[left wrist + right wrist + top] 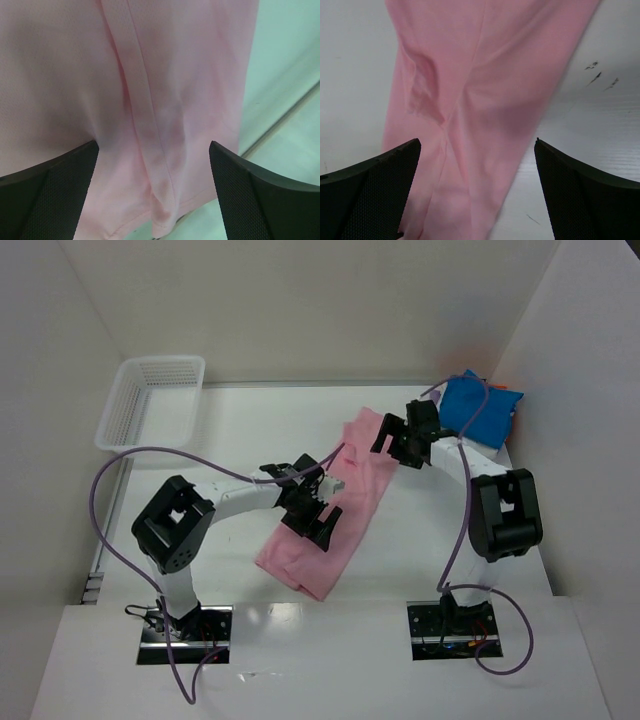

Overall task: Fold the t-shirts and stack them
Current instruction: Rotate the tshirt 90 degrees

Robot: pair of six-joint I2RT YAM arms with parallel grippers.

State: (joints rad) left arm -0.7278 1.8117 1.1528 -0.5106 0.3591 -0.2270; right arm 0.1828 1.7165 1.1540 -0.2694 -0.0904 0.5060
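Note:
A light pink t-shirt (pixel 352 502) lies folded into a long strip, running diagonally across the middle of the table. My left gripper (pixel 318 520) hovers open over its lower half. In the left wrist view the pink t-shirt (pixel 175 75) fills the space under the left gripper (pixel 154 145), with a hem corner near the table. My right gripper (pixel 392 442) stands open over the upper end of the strip. The right wrist view has the pink t-shirt (pixel 485 60) below the right gripper (pixel 477 142), and nothing is held. A bright blue t-shirt (pixel 500 410) lies folded at the back right corner.
A white mesh basket (pixel 150 400) stands at the back left. White walls close in the table at the back and on both sides. Purple cables loop from both arms, one across the blue t-shirt. Bare table (pixel 600 130) shows to the right of the pink strip.

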